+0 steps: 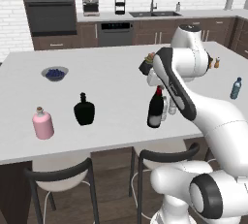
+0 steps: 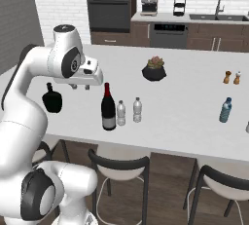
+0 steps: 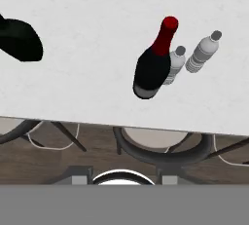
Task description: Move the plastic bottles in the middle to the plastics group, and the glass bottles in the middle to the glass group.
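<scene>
Right, your wine bottle (image 2: 108, 108) stands upright at centre of the right base view, near the front edge of the worktop (image 2: 185, 97). Two small clear bottles sit to its right: the nearer clear bottle (image 2: 121, 113) just beside it, the second clear bottle (image 2: 137, 110) a little further right. In the hand view the nearer one is partly hidden behind the wine bottle (image 3: 151, 68).

The black flask (image 2: 52, 100) is at left of the right base view, just right of the arm. In the left base view you see the pink bottle (image 1: 43, 123) at lower left, with the flask (image 1: 84, 110) to its right. The blue bottle (image 2: 225, 110) stands far right, apart from the rest; the shakers (image 2: 232, 77) sit behind it.

The gripper (image 2: 80, 86) hangs above the worktop, left of the wine bottle and above the flask, holding nothing. You can tell from the hand view that the fingers are well apart.

Also on the worktop: a dark plant pot (image 2: 154, 70) at upper centre, a bowl of berries (image 1: 54, 73) at upper left of the left base view.
</scene>
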{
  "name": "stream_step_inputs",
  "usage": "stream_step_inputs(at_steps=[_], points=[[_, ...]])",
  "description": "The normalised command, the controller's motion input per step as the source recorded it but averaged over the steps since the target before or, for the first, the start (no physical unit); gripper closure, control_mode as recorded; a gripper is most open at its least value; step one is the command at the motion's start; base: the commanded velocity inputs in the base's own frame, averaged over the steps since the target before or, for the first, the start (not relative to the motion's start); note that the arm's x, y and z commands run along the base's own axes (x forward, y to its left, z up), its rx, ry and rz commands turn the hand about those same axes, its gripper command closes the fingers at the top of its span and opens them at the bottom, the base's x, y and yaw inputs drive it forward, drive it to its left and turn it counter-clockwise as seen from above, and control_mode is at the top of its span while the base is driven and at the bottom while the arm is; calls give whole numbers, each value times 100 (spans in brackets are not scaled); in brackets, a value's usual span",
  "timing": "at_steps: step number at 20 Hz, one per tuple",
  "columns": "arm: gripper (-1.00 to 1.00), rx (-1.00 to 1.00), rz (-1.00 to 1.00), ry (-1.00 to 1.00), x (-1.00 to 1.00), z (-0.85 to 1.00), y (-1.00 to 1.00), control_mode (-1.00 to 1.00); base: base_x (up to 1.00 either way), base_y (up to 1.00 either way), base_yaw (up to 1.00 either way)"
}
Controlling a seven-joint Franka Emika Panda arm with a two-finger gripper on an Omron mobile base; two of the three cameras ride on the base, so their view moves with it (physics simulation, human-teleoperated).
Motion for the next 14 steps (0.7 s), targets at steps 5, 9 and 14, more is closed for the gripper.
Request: stream_step_inputs(at_steps=[5, 9, 14], points=[[-100, 0, -1, 0, 0, 0, -10, -100, 0, 0, 0], [-100, 0, -20, -2, 0, 0, 1, -100, 0, 0, 0], [-100, 0, -23, 0, 11, 0, 0, -100, 0, 0, 0]])
